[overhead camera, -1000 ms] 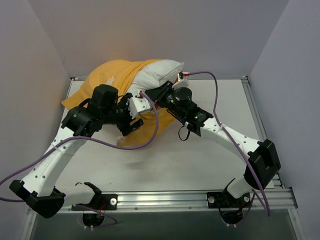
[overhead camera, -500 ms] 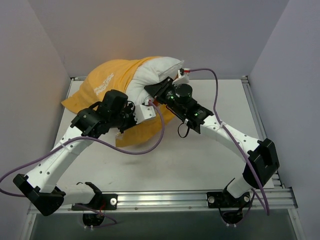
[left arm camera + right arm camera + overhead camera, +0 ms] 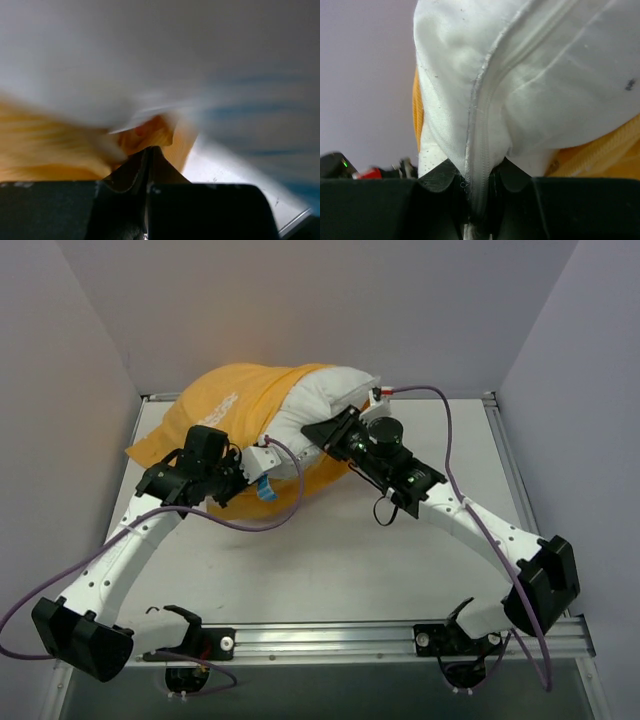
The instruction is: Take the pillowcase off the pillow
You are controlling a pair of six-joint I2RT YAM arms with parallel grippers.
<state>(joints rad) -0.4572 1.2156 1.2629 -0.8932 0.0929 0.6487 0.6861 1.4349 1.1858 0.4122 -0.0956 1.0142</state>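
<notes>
The orange-yellow pillowcase (image 3: 215,405) lies bunched at the back left of the table, and the white pillow (image 3: 325,400) pokes out of its right end. A small blue tag (image 3: 265,490) shows below the pillow. My left gripper (image 3: 262,470) is at the pillowcase's lower edge. In the blurred left wrist view its jaws (image 3: 150,150) are shut, with orange pillowcase (image 3: 155,132) fabric at the tips. My right gripper (image 3: 320,430) is shut on the pillow's stitched seam, which runs down between the jaws (image 3: 479,175) below the pillow (image 3: 545,75). Orange pillowcase (image 3: 605,152) shows at the right.
Grey walls close in the table at the back (image 3: 320,310), left (image 3: 60,440) and right (image 3: 580,420). An aluminium rail (image 3: 330,640) runs along the near edge. Purple cables (image 3: 440,430) loop off both arms over the white tabletop (image 3: 330,560).
My left gripper was open a second ago; it moved to the pillowcase's lower edge, shut there and drew back to the left. The right arm shifted slightly right, still holding the pillow's seam.
</notes>
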